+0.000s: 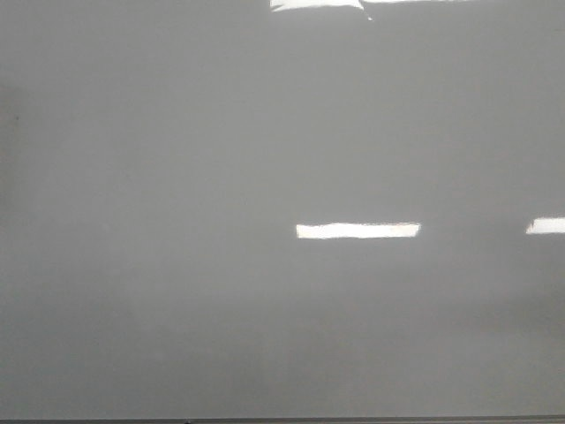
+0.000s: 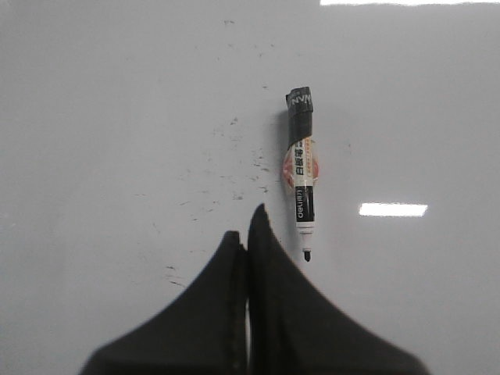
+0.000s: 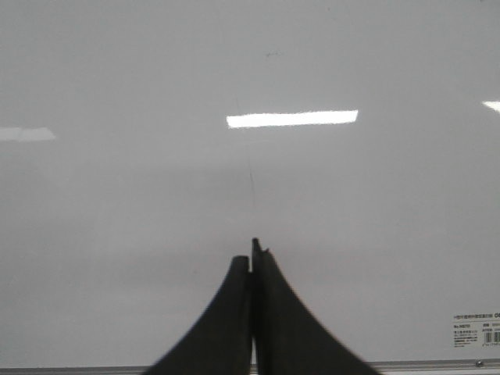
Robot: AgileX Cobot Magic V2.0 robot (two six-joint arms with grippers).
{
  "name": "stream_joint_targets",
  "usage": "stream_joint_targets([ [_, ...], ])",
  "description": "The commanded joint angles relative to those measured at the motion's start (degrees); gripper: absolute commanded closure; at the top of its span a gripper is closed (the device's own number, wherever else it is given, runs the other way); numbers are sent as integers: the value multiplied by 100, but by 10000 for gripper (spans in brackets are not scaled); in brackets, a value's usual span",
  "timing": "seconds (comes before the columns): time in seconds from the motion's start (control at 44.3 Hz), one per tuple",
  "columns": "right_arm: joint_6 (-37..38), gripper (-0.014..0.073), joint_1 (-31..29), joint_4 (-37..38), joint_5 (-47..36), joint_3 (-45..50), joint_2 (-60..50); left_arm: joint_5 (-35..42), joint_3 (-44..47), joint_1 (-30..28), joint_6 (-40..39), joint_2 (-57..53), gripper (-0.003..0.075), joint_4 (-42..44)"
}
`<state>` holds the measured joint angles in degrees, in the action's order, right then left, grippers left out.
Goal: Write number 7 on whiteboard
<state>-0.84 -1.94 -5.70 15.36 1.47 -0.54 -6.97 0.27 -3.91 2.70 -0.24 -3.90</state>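
Left wrist view only: left gripper [image 2: 247, 238] clenched, empty; uncapped marker [image 2: 301, 183] lying just beyond it on whiteboard [image 2: 117, 117], amid faint smudges. Right gripper [image 3: 252, 262] clenched, empty, near the board's bottom edge. Front view: whiteboard glossy grey, blank, fills the frame.

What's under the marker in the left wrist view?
The marker lies uncapped on the whiteboard, among faint dark smudges, just beyond the shut left tool. The board directly beneath its barrel is covered. No 7 is visible.
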Motion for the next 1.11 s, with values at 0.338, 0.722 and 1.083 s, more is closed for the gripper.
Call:
stream_joint_targets([
  [0.338, -1, 662, -35, 42, -417, -19, -115, 477, 27, -5, -18, -84, 741, -50],
  [0.722, -1, 662, -35, 42, -417, -19, -115, 477, 27, -5, -18, -84, 741, -50],
  [1.083, -1, 662, -35, 42, -612, -19, -115, 544, 27, -5, -18, -84, 741, -50],
])
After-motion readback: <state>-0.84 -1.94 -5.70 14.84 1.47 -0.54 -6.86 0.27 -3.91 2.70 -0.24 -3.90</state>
